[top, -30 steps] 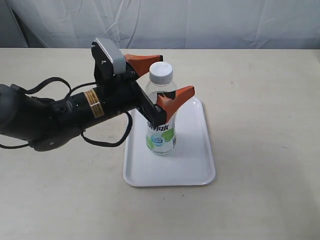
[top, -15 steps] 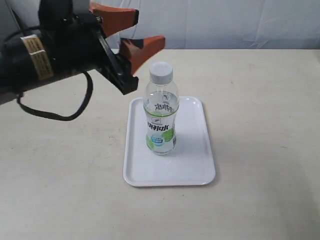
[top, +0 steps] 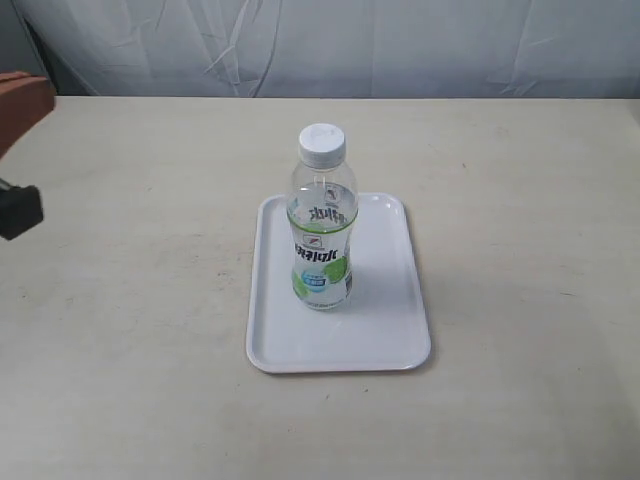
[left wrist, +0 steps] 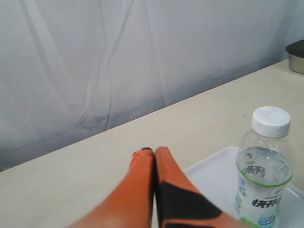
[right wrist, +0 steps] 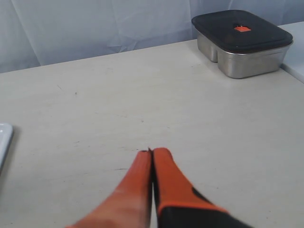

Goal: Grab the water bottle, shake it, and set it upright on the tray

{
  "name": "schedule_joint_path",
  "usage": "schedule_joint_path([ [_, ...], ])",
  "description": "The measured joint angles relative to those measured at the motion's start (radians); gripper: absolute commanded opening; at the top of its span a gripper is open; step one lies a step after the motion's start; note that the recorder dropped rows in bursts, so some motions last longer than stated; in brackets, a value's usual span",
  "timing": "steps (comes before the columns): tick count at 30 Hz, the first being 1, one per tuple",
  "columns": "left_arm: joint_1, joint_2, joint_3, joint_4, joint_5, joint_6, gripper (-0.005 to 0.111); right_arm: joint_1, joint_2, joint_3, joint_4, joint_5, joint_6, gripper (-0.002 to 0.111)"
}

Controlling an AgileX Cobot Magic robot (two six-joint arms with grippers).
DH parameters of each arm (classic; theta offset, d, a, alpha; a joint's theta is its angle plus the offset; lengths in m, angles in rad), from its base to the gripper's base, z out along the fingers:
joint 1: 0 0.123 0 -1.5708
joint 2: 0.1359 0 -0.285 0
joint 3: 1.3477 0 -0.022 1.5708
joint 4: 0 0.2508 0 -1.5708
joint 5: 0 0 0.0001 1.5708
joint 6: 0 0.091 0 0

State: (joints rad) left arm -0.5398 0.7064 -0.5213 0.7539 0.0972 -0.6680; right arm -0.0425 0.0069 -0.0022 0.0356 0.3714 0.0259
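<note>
The water bottle (top: 322,225) stands upright on the white tray (top: 390,330) in the middle of the table, white cap up, green-and-white label facing the exterior view. Nothing touches it. In the left wrist view the bottle (left wrist: 264,166) and a corner of the tray (left wrist: 213,173) lie to one side of my left gripper (left wrist: 154,151), whose orange fingers are pressed together with nothing between them. Only an orange finger piece and a bit of the black body of that gripper (top: 22,105) show at the far left edge of the exterior view. My right gripper (right wrist: 152,152) is shut and empty over bare table, away from the bottle.
A metal lunch box with a dark lid (right wrist: 242,42) sits at the far end of the table in the right wrist view. A sliver of the tray's rim (right wrist: 4,137) shows at that view's edge. White cloth hangs behind the table.
My left arm has drawn back up and to the left, away from the bottle and almost out of the exterior view, and its fingers have closed. The bottle stays standing on the tray.
</note>
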Motion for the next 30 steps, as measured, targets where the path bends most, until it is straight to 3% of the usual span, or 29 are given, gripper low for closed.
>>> schedule_joint_path([
  [12,0.000,-0.120,0.008,-0.016,0.240,0.000,0.000,0.000,0.000,0.000,0.000,0.000,0.000,0.003],
  [15,0.019,-0.149,0.008,-0.101,0.290,0.060,0.000,0.000,0.000,0.000,0.000,0.000,0.000,0.003],
  [20,0.152,-0.253,0.063,-0.285,0.294,0.282,0.000,0.000,0.000,0.000,0.000,0.000,0.000,0.003],
  [26,0.347,-0.444,0.183,-0.479,0.233,0.395,0.000,0.000,0.000,0.000,0.000,0.000,0.000,0.003],
  [30,0.434,-0.563,0.259,-0.575,0.228,0.504,0.000,0.000,0.000,0.000,0.000,0.000,0.000,0.003],
])
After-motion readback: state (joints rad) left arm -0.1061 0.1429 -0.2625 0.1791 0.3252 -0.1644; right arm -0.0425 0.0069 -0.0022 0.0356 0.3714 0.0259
